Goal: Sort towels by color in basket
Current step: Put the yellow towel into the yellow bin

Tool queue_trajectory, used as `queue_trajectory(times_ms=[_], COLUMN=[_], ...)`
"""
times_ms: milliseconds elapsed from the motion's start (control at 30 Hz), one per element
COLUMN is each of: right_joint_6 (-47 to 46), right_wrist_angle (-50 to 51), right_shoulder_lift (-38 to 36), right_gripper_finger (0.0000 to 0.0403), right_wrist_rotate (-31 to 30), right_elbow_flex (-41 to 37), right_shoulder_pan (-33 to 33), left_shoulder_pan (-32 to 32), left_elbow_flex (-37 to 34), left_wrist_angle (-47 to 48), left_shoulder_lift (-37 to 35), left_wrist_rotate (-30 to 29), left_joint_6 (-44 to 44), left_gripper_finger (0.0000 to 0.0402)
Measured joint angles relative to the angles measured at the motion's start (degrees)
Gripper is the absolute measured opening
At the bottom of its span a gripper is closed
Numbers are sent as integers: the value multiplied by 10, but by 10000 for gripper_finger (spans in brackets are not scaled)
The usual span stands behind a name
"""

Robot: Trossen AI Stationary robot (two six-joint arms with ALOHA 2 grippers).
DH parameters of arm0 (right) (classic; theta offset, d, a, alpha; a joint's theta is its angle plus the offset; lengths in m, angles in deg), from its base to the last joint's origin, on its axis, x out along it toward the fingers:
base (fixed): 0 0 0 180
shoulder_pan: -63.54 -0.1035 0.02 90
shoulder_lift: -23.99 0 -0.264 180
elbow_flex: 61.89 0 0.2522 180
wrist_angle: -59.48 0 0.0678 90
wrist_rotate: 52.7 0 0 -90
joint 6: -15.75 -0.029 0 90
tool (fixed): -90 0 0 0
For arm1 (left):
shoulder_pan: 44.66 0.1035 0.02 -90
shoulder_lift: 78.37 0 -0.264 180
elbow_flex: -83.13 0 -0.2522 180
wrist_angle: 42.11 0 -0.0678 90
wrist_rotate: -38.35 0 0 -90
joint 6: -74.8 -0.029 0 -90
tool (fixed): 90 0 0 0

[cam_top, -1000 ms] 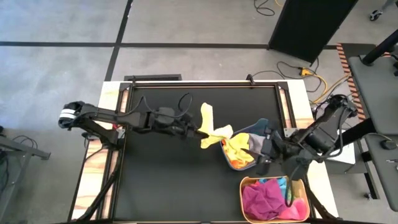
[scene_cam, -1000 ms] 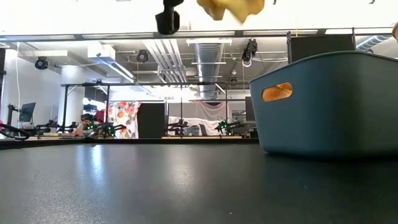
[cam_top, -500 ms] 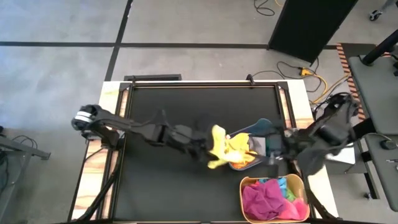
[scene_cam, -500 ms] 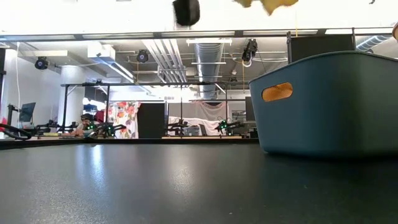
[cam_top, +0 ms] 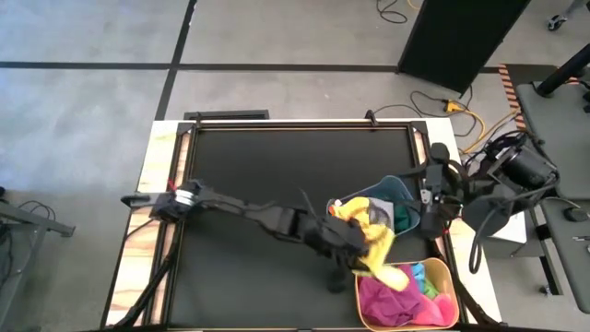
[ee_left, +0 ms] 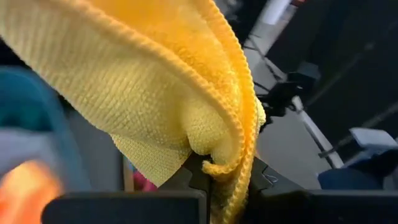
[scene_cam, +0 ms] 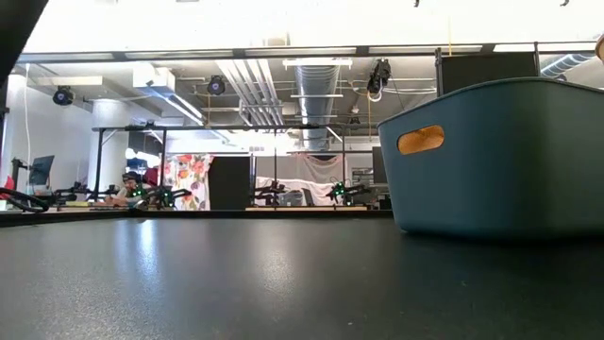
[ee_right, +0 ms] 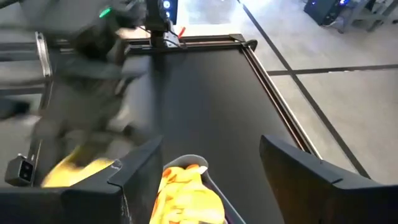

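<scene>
In the high view my left gripper [cam_top: 355, 251] reaches across the table to the near right and is shut on a yellow towel [cam_top: 372, 242], just above the far left corner of the tan basket [cam_top: 449, 277]. That basket holds magenta [cam_top: 387, 300], light blue and lime towels. A teal basket [cam_top: 395, 187] beside it holds orange-yellow [ee_right: 185, 194] and grey cloths. My right gripper [ee_right: 210, 147] is open, drawn back at the teal basket's right side [cam_top: 426, 201]. The low view shows the teal basket [scene_cam: 500, 156] only. My left gripper pinches the yellow towel between its two fingers at a bunched, folded-over stretch of hemmed edge [ee_left: 219, 169], several layers together. The towel is lifted clear of the table and billows out ahead of the fingers [ee_left: 143, 81].
Both baskets stand at the table's right side, the tan one at the near right corner. The black tabletop [cam_top: 267, 166] lies bare left of them. Cables and a black cabinet [cam_top: 461, 37] lie beyond the far right edge.
My left gripper has swung from the table's middle toward the right and near edge, carrying the yellow towel past the teal basket to the tan basket's corner; it has left the low view. My right arm has pulled back from over the teal basket toward the right and far side.
</scene>
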Motion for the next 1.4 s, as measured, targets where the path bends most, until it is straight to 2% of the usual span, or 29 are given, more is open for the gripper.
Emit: queue_trajectory(times_ms=[167, 200, 267, 333, 433, 567, 667, 733, 900, 1033, 1267, 1400], right_joint_6=[1, 1, 1, 3, 3, 0, -1, -7, -40, -99, -248, -323], right_wrist_angle=[9, 9, 8, 9, 9, 8, 8, 8, 8, 8, 9, 8], right_shoulder_lift=[-1, -2, -4, -7, -13, -18, -18, -17, -17, -17, -15, -8], right_gripper_finger=[262, 263, 266, 269, 272, 268, 265, 265, 271, 267, 252, 252], right_wrist_rotate=[1, 3, 8, 17, 19, 15, 15, 15, 30, 86, 268, 334], right_elbow_flex=[1, 1, 1, 1, 2, 2, 2, 2, -4, -19, -96, -137], right_shoulder_pan=[0, 0, 0, 0, 0, 13, 25, 30, 32, 31, 10, -26], left_shoulder_pan=[-11, -10, -7, -5, -6, -14, -19, -21, -25, -25, -26, -25], left_elbow_flex=[163, 176, 143, 121, 120, 143, 175, 163, 166, 166, 170, 172], left_wrist_angle=[8, -11, -105, -156, -167, -167, -166, -197, -188, -153, -58, -21], left_shoulder_lift=[118, 135, 141, 151, 169, 208, 254, 269, 285, 282, 257, 233], left_wrist_rotate=[56, 68, 88, 96, 81, 48, 51, 72, 75, 70, 33, 17], left_joint_6=[-29, -32, -16, 7, 3, -57, -74, -73, -75, -102, -165, -180], left_gripper_finger=[11, 11, 11, 11, 11, 11, 11, 11, 18, 61, 191, 252])
